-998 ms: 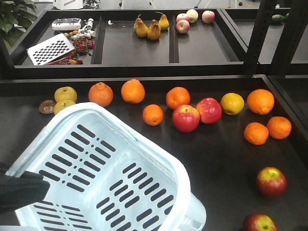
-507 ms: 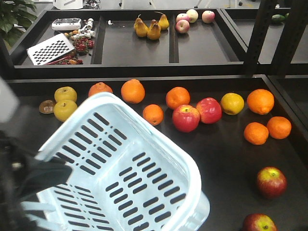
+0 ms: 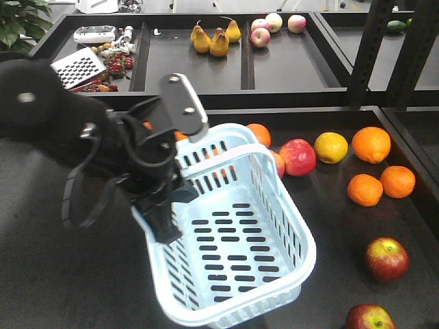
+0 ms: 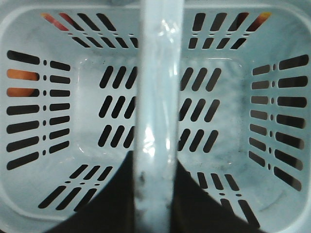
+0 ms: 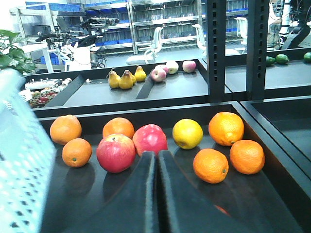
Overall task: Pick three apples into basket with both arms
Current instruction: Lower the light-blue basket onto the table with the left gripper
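Desk (image 3: 329, 226) is black with raised walls, and fruit is scattered along its back and right side. Behind its back edge runs a row of black trays (image 3: 185, 68) holding pears (image 3: 218, 40), pale pink apples (image 3: 273, 26) and a white grater (image 3: 77, 68).

Left arm (image 3: 41, 116), black and bulky with looped cables, reaches in from the desk's left edge toward the middle.

Basket (image 3: 226, 274), pale blue-white with slotted walls and floor, is tilted over the front middle of the desk, its left rim under the arm. Can't tell if its bottom touches the desk.

Left gripper (image 4: 155, 194) has its fingers (image 4: 199, 199) clamped on the basket's swing handle (image 4: 155, 97), which runs straight down the wrist view above the slotted floor.

Right gripper (image 5: 157, 158) is low over the desk, fingers pressed together with nothing between them, pointing at the back row of fruit.

Dark red apple (image 3: 386, 259) lies near the right edge. A second dark apple (image 3: 369, 319) sits at the front edge, partly cut off. Both are well apart from the basket.

Bright red apple (image 3: 297, 156) is just right of the basket's far corner, touching another bright one (image 3: 278, 163) that is half hidden behind the rim.

Oranges (image 3: 370, 144) cluster toward the back right corner. A yellow citrus (image 3: 331, 147) sits between the bright red apple and the nearest orange.
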You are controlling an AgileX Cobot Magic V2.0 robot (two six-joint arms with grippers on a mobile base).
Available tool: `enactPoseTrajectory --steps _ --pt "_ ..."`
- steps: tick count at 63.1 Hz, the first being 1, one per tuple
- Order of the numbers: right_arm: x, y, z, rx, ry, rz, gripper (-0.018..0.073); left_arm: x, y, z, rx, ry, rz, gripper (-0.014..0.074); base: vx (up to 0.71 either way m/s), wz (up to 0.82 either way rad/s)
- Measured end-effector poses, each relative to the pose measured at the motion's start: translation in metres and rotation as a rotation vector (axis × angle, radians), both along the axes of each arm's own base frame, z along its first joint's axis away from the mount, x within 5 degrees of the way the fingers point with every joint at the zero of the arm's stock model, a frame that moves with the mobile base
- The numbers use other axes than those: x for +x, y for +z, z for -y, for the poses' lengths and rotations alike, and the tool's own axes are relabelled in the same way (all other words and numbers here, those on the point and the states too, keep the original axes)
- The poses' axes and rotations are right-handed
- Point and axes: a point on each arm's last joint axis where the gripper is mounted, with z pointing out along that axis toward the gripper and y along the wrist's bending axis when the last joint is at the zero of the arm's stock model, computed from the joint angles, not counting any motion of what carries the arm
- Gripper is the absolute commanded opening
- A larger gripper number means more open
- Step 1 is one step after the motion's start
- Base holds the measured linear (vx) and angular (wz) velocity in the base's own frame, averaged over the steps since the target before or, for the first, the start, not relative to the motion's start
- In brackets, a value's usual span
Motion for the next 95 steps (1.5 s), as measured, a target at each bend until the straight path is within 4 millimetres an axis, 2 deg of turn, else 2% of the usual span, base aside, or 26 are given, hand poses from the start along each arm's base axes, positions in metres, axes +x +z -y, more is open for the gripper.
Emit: enactPoseTrajectory --steps 13,25,43,52,62,70,77,82,90,95 --pt "0.000 0.000 0.000 0.000 0.000 0.000 -0.0004 0.036 -0.028 0.023 0.077 -0.062 0.001 -0.0006 0.00 0.00" --pt "0.000 0.000 0.000 0.000 0.000 0.000 -0.0004 0.056 -0.050 0.036 0.121 -0.067 -0.019 -0.0002 0.00 0.00" --pt "0.000 0.000 0.000 0.000 0.000 0.000 -0.0004 0.071 -0.070 0.046 0.140 -0.065 -0.052 0.0019 0.00 0.00" --pt "0.000 0.000 0.000 0.000 0.000 0.000 -0.0004 0.075 -0.077 0.043 0.154 -0.055 -0.078 0.0078 0.00 0.00" --pt "0.000 0.000 0.000 0.000 0.000 -0.001 -0.0004 0.081 -0.077 0.035 0.147 -0.006 -0.098 0.0224 0.00 0.00" --pt "0.000 0.000 0.000 0.000 0.000 -0.001 -0.0004 0.084 -0.076 0.032 0.139 0.022 -0.103 0.0384 0.00 0.00" --pt "0.000 0.000 0.000 0.000 0.000 -0.001 -0.0004 0.084 -0.075 0.032 0.134 0.040 -0.113 0.0474 0.00 0.00" --pt "0.000 0.000 0.000 0.000 0.000 -0.001 -0.0004 0.083 -0.075 0.031 0.132 0.058 -0.130 0.0490 0.00 0.00" --pt "0.000 0.000 0.000 0.000 0.000 -0.001 -0.0004 0.079 -0.070 0.027 0.146 0.093 -0.168 0.0462 0.00 0.00" --pt "0.000 0.000 0.000 0.000 0.000 -0.001 -0.0004 0.071 -0.055 0.022 0.135 0.127 -0.185 0.0419 0.00 0.00"
